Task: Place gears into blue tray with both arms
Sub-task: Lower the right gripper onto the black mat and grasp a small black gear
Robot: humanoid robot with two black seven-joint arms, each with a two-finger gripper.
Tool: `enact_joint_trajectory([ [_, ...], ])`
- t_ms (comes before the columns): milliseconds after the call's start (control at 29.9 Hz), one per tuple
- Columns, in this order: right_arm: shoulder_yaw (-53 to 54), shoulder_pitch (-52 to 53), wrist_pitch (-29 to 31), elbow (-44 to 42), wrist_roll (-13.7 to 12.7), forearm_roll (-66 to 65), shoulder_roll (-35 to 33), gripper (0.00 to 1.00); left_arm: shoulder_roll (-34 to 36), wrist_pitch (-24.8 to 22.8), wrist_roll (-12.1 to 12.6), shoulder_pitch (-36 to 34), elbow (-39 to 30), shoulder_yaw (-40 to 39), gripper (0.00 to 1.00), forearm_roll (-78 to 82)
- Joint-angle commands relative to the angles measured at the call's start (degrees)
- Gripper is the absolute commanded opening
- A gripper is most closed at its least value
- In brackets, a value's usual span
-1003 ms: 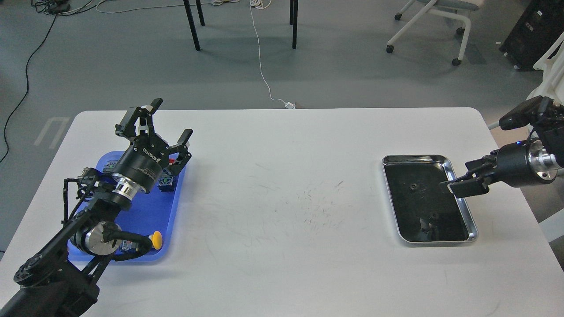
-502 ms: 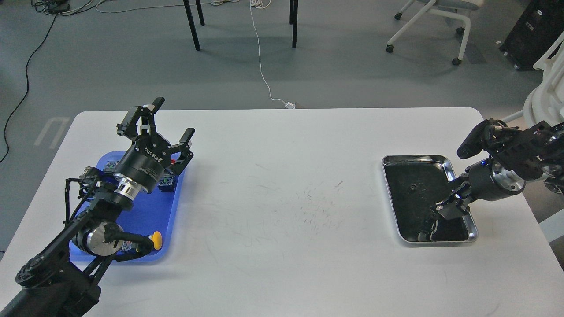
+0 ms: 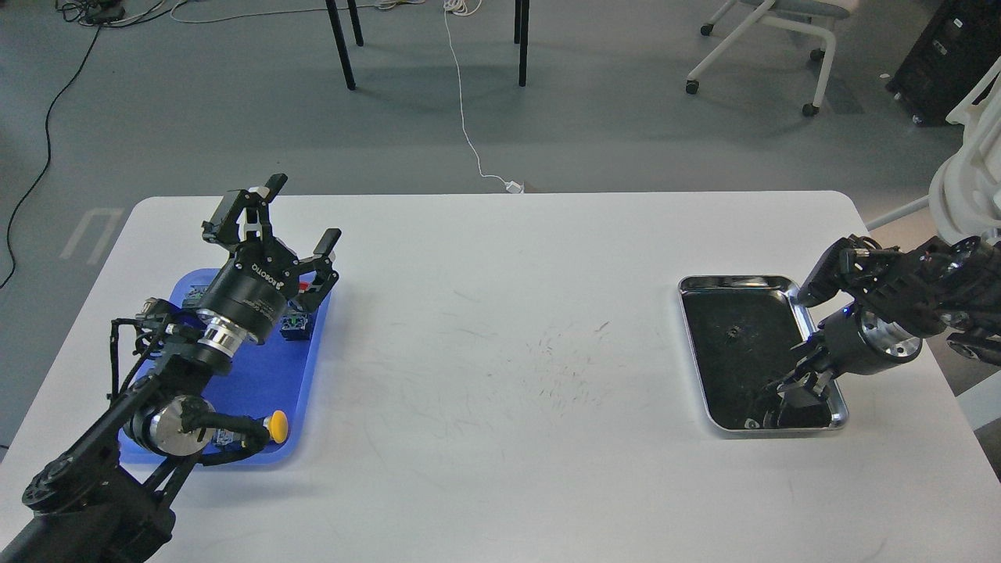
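The blue tray (image 3: 270, 375) lies at the table's left, partly covered by my left arm. My left gripper (image 3: 291, 223) hovers open above the tray's far right corner, fingers spread wide and nothing between them. One small black gear (image 3: 733, 334) rests in the middle of the silver tray (image 3: 692, 352) on the right. My right gripper (image 3: 791, 391) points down into that tray's near right corner, a short way in front of the gear. Its dark fingers blend with the tray's dark bottom, so I cannot tell how they stand or whether they hold anything.
Push-button switches sit in the blue tray: a yellow-capped one (image 3: 276, 426) at the near edge, and a green one (image 3: 295, 320) and a red one (image 3: 310, 286) under my left gripper. The white table (image 3: 500, 407) bears scuff marks at its middle. Chairs and cables stand beyond it.
My right arm swung down and inward, bringing its gripper from the silver tray's right rim into the near right corner. My left gripper barely shifted.
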Motion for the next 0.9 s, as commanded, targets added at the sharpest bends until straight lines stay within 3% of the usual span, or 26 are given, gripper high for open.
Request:
enact_joint_trajectory([
  [0, 0.1, -0.6, -1.2, -0.7, 0.0, 0.2, 0.9, 0.64, -0.1, -0.1, 0.0, 0.1, -0.2, 0.1, 0.98, -0.1],
  [100, 0.1, -0.8, -1.2, -1.0, 0.0, 0.2, 1.3, 0.60, -0.1, -0.1, 0.0, 0.1, -0.2, 0.1, 0.98, 0.0],
  [602, -0.1, -1.8, -1.1, -1.0, 0.0, 0.4, 1.5, 0.59, 0.1, -0.1, 0.0, 0.1, -0.3, 0.0, 0.98, -0.1],
  [869, 0.0, -1.9, -1.1, -1.1, 0.0, 0.4, 1.6, 0.39, 0.3, -0.1, 0.0, 0.1, -0.3, -0.2, 0.98, -0.1],
])
